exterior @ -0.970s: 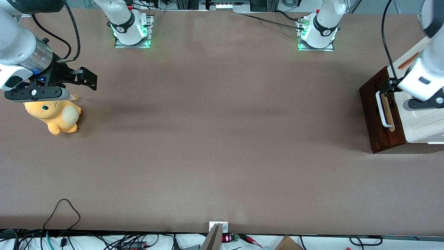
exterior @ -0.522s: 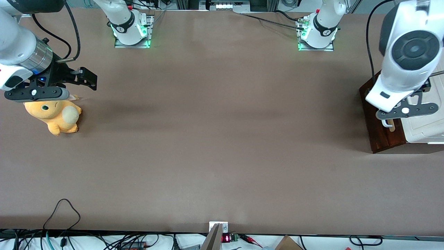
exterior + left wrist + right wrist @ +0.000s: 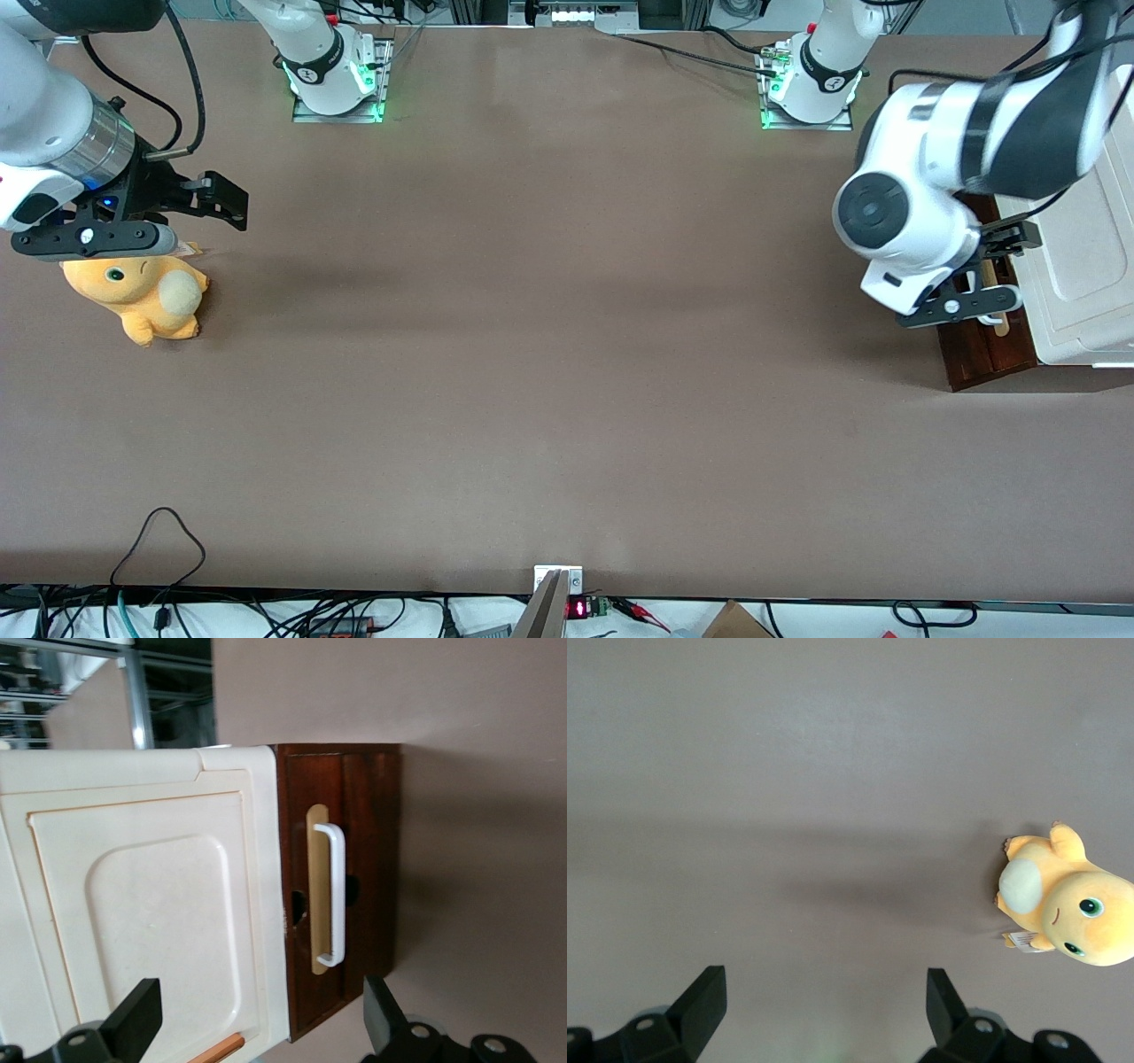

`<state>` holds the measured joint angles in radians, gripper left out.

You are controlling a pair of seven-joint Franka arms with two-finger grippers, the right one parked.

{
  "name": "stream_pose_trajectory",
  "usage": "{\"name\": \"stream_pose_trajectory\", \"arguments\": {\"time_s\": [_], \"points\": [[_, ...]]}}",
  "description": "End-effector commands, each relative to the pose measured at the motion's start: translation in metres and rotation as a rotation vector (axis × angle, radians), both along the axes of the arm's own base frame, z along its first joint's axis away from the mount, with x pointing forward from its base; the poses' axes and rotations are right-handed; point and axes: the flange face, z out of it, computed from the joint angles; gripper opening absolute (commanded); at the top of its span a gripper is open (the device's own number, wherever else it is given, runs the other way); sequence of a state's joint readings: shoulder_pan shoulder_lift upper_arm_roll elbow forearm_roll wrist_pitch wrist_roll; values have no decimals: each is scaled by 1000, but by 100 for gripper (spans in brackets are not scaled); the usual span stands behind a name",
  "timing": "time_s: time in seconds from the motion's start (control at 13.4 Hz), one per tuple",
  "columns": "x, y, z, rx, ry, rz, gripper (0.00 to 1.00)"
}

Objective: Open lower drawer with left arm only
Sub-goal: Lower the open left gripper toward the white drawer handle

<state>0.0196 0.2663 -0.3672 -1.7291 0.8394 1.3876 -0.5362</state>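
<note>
One cabinet (image 3: pixel 1085 257), one lower drawer (image 3: pixel 341 886), one plush toy (image 3: pixel 142 297), one gripper (image 3: pixel 257 1028) above the cabinet, spread wide.

Open-fingered gripper (image 3: pixel 257 1028) hovers above lower drawer (image 3: pixel 350 877); bare table (image 3: pixel 478 859) fronts its handle (image 3: pixel 333 895).

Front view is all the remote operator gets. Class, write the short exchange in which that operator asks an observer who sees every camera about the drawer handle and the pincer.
Operator: The left arm covers most of the drawer front. Can you see the handle?
Observer: Yes. In the left wrist view the white handle shows whole, on a tan strip down the dark wood.
Operator: Is the pincer on it?
Observer: No. The pincer is open, with its fingers wide apart. It hovers in front of the drawer and is not touching the handle.
Operator: Anything else on that front?
Observer: A dark round hole in the wood beside the strip.
</note>
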Motion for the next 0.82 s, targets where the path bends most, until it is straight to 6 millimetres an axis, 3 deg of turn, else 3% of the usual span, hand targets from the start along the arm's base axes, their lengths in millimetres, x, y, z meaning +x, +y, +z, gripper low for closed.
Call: {"name": "stream_pose_trajectory", "arguments": {"time_s": [0.0,0.22,0.37,0.75], "points": [[-3,-13,-41,165,10,0,100],[-6,-16,-95,317,-7,16,100],[-5,-11,-120,367,-25,32,100],[-19,19,-188,499,-58,31,100]]}}
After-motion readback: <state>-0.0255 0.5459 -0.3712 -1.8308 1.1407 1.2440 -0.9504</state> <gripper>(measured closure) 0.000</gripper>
